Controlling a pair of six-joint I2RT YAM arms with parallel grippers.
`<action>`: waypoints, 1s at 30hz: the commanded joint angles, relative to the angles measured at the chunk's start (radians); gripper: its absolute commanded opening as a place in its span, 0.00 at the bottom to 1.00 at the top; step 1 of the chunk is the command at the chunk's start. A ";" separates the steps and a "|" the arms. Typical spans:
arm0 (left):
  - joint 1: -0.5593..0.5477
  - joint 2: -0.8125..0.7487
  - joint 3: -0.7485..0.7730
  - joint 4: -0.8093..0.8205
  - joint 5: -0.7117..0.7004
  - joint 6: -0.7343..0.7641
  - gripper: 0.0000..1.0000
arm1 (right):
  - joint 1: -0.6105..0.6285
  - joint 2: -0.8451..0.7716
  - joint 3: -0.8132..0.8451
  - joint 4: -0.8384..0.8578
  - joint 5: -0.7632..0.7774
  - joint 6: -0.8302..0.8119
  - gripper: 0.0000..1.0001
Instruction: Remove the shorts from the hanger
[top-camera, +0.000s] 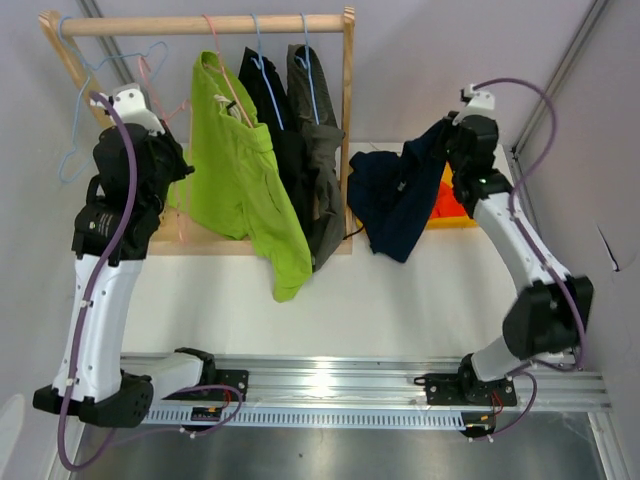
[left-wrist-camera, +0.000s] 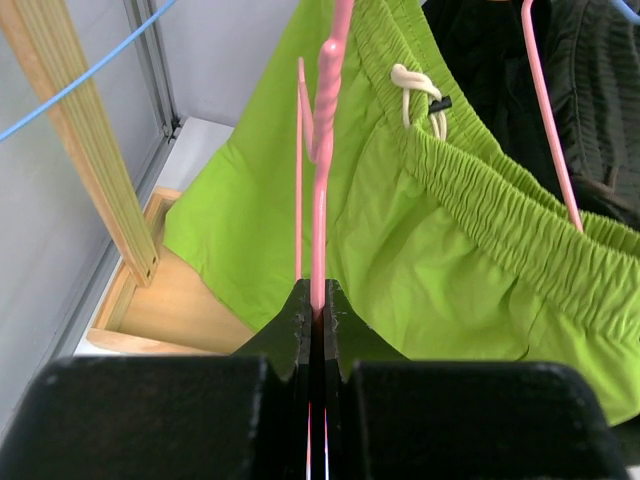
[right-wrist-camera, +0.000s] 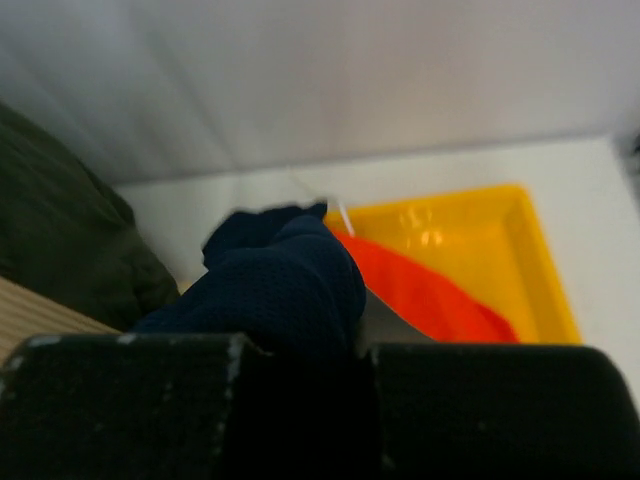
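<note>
Lime green shorts (top-camera: 245, 190) hang on a pink hanger (top-camera: 222, 70) from the wooden rod, beside black shorts (top-camera: 270, 110) and olive-grey shorts (top-camera: 318, 150) on blue hangers. My left gripper (top-camera: 182, 172) is shut on an empty pink hanger's wire (left-wrist-camera: 318, 250), with the lime green shorts (left-wrist-camera: 420, 250) draped just beyond it. My right gripper (top-camera: 440, 145) is shut on navy blue shorts (top-camera: 395, 205), which hang from it right of the rack. In the right wrist view the navy blue shorts (right-wrist-camera: 285, 290) bunch over my right gripper (right-wrist-camera: 355, 340), and orange shorts (right-wrist-camera: 430, 295) lie in a yellow bin (right-wrist-camera: 510, 250).
The wooden rack (top-camera: 348, 120) has a rod across the top and a board base (left-wrist-camera: 170, 300). Empty blue (top-camera: 72, 150) and pink (top-camera: 150, 65) hangers hang at its left end. The yellow bin (top-camera: 455, 212) sits at the back right. A metal rail (top-camera: 340, 385) runs along the near edge.
</note>
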 joint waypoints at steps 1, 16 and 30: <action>-0.006 0.021 0.092 0.030 -0.023 0.029 0.00 | -0.053 0.157 -0.017 0.240 -0.170 0.120 0.00; 0.109 0.355 0.575 -0.053 0.035 0.090 0.00 | -0.055 0.271 -0.165 0.047 -0.229 0.254 0.99; 0.261 0.681 0.862 0.033 0.230 0.050 0.00 | 0.138 -0.100 -0.554 0.115 -0.191 0.315 0.99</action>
